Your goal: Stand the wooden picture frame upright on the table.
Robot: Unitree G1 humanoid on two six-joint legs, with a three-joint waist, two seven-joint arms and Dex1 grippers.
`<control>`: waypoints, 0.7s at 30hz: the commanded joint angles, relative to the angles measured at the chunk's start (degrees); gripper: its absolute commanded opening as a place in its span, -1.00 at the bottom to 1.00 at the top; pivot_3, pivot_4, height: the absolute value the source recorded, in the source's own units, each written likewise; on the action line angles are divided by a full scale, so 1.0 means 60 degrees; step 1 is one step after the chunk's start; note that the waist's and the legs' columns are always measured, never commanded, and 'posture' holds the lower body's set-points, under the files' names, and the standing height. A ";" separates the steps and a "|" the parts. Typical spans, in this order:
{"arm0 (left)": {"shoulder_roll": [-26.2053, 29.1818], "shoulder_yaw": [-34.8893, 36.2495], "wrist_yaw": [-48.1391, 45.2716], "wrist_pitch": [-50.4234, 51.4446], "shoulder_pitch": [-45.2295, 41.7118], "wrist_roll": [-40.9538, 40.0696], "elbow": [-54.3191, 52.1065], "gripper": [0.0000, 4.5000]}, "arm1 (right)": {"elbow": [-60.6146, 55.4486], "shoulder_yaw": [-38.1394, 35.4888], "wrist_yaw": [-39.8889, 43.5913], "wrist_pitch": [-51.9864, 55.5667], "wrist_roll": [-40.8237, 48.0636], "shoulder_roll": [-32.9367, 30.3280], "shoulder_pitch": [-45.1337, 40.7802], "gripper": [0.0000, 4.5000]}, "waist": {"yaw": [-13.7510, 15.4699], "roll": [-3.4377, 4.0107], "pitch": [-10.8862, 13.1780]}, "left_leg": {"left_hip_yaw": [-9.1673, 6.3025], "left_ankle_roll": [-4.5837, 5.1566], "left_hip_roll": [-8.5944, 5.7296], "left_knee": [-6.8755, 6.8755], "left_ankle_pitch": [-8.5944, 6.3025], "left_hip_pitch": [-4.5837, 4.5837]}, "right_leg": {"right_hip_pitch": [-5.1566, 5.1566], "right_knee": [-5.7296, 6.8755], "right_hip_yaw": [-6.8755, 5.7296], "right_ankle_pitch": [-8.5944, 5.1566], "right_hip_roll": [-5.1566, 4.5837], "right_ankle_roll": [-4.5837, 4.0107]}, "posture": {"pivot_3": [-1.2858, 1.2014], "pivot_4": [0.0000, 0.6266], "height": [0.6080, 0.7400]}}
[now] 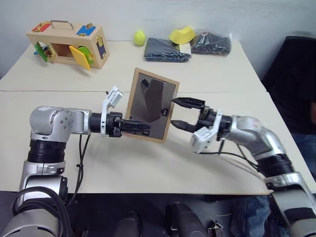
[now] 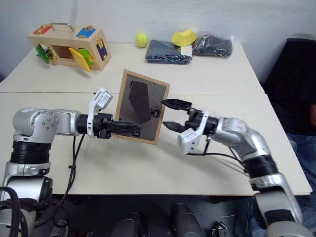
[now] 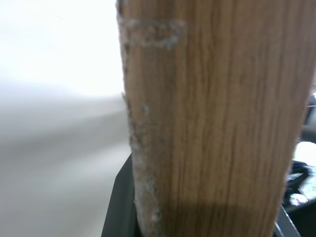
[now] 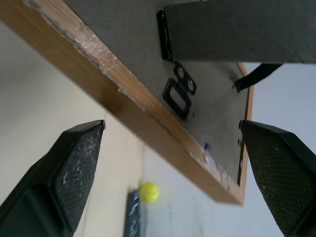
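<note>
While the left gripper [image 1: 140,127] pinches the lower left edge of the small rectangular light-wood picture frame [image 1: 151,104], the frame hangs tilted above the large cream table [image 1: 148,163], dark grey back toward the camera.
Fold-out stand [image 1: 154,100] on the grey backing sticks out a bit. Right gripper [image 1: 183,113] sits at the frame's right edge, jaws spread wide, one finger above and one below, gripping nothing. Far end of table: wooden box with colourful doors [image 1: 69,44], yellow-green ball [image 1: 139,37], folded dark cloth [image 1: 167,50], yellow object [image 1: 182,34], dark bag [image 1: 211,43].
</note>
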 commanded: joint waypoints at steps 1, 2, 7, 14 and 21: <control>0.0374 0.0180 -0.0513 0.0063 0.0011 -0.0503 -0.0382 -0.63 | 0.0688 0.0102 -0.2298 0.0198 -0.1255 0.0134 -0.0978 1.00 | 0.0000 0.0000 0.0000 | 0.0002 -0.0001 0.0000 0.0002 0.0001 -0.0004 | -0.0007 0.0007 0.0001 0.0000 0.0000 -0.0001 | 0.03 -0.52 1.00; 0.0369 0.0184 -0.0464 0.0113 -0.0013 -0.0515 -0.0359 -0.63 | 0.0861 0.0221 -0.2859 0.0165 -0.1537 0.0137 -0.1231 1.00 | -0.0004 0.0000 0.0000 | 0.0002 -0.0001 0.0000 0.0002 0.0001 -0.0006 | -0.0011 0.0017 0.0001 -0.0002 0.0000 -0.0003 | 0.03 -0.52 1.00; 0.0415 0.0189 -0.0415 0.0238 -0.0193 -0.0553 -0.0076 -0.63 | 0.1497 0.1017 -0.4624 -0.0514 -0.2403 -0.0014 -0.1915 0.73 | -0.0009 -0.0003 -0.0002 | 0.0000 -0.0007 0.0002 0.0001 0.0004 -0.0003 | -0.0010 0.0017 -0.0007 -0.0010 0.0000 -0.0018 | 0.03 -0.52 1.00; 0.0868 -0.0070 -0.0808 0.0233 -0.0135 -0.0632 -0.0282 0.20 | 0.2350 0.2250 -0.6334 -0.0865 -0.3757 -0.0465 -0.3068 -0.33 | -0.0198 -0.0003 -0.0001 | 0.0005 -0.0019 -0.0003 -0.0006 0.0011 -0.0009 | -0.0027 0.0027 -0.0001 -0.0011 0.0002 -0.0019 | 0.03 -0.52 1.00; 0.1759 0.0532 -0.0600 -0.0192 0.0160 -0.0469 -0.0392 1.00 | 0.3593 0.2930 -0.6589 -0.0730 -0.3727 -0.0343 -0.3908 -0.44 | -0.0378 -0.0003 -0.0002 | 0.0012 -0.0043 0.0003 -0.0024 0.0025 -0.0001 | -0.0051 0.0057 0.0007 -0.0024 0.0014 -0.0043 | 0.03 -0.52 1.00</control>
